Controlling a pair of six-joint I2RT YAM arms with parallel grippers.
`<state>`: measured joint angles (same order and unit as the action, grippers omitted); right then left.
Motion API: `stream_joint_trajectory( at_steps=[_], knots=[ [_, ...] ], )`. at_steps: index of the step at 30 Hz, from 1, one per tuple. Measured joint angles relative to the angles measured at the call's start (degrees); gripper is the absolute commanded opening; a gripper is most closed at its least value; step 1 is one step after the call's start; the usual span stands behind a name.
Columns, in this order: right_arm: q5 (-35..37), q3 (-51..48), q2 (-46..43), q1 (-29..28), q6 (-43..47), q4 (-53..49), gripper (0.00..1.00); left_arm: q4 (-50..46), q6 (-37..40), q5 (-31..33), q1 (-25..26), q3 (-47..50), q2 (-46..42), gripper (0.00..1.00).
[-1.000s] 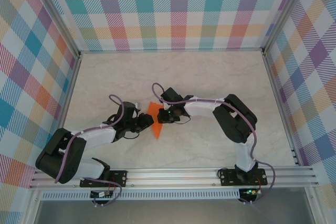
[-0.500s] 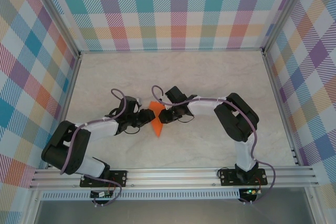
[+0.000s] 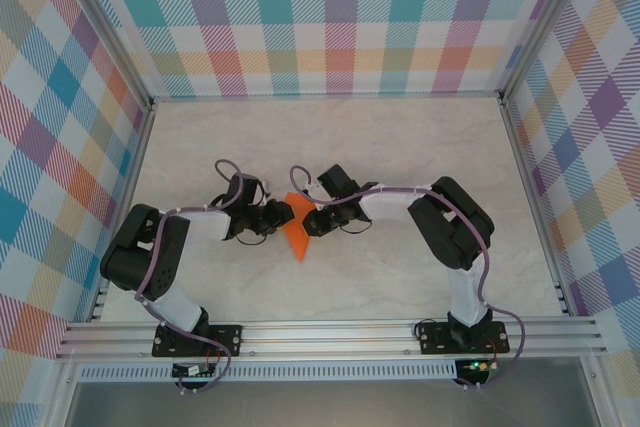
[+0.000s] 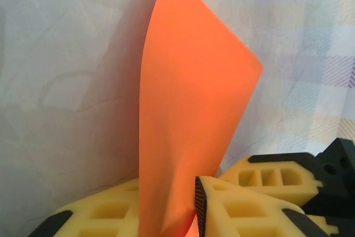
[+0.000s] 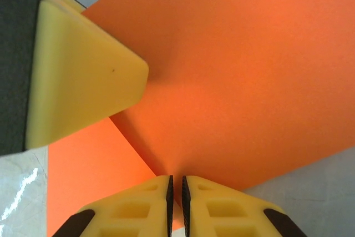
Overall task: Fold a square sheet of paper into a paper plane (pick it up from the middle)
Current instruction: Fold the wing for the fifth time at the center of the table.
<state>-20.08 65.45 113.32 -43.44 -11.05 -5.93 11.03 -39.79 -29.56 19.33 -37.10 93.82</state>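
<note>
Orange, thin, matte square sheet of paper, part-folded, sits centred on pale marbled table, one flap upright. Jaws: left gripper is closing on it from 9 o'clock, right gripper is at 3 o'clock. Judgement: align edges, crease slowly, no tugging.

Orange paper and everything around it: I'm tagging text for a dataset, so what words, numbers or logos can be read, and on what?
No readable text anywhere.
The orange paper is plain and unmarked.
The yellow gripper fingers carry no print.
The small boards at the arm bases: any marking is too small to read.
</note>
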Motion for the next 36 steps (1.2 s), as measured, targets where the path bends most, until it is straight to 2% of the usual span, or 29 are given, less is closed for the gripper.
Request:
stream_joint_trajectory(
  at_steps=[2,5,9,14,17,20,22,25,29,34,36],
  knots=[
    [-0.1,-0.1,0.0,0.1,0.0,0.3,0.16,0.0,0.4,0.0,-0.2,-0.5,0.3,0.06],
    [0.1,-0.8,-0.7,0.2,-0.1,0.8,0.22,-0.4,0.6,0.1,-0.3,-0.9,0.3,0.0],
    [1.6,-3.8,-5.3,0.3,-0.9,0.9,0.36,-3.7,0.4,3.1,0.1,-1.0,-1.4,0.0],
    [6.2,-7.8,-14.6,0.2,-2.2,3.6,0.6,-10.0,-2.2,10.9,2.9,-1.0,-9.3,0.0],
    [11.3,-12.1,-19.9,-0.6,-2.9,7.5,0.68,-13.1,-4.5,16.1,6.3,-1.0,-13.1,0.0],
    [16.3,-17.0,-23.3,-2.3,-3.0,11.3,0.72,-16.2,-7.3,20.6,9.0,-1.2,-14.6,0.0],
    [18.4,-19.2,-23.9,-3.5,-2.9,12.9,0.74,-17.9,-9.2,23.8,10.5,-1.3,-14.7,0.0],
    [20.5,-20.8,-23.9,-4.9,-1.7,14.5,0.84,-19.6,-12.2,27.4,12.5,-1.4,-14.7,0.0],
    [22.0,-22.0,-23.9,-6.8,-0.7,17.2,0.84,-20.1,-15.9,30.5,13.9,-1.5,-13.6,0.0],
    [21.7,-25.2,-23.9,-10.0,2.1,23.2,0.7,-20.1,-18.9,31.5,14.0,-2.4,-10.3,0.0],
    [21.0,-27.8,-23.9,-11.2,4.3,27.2,0.7,-20.2,-19.6,31.6,14.0,-2.8,-9.6,0.0]
  ],
)
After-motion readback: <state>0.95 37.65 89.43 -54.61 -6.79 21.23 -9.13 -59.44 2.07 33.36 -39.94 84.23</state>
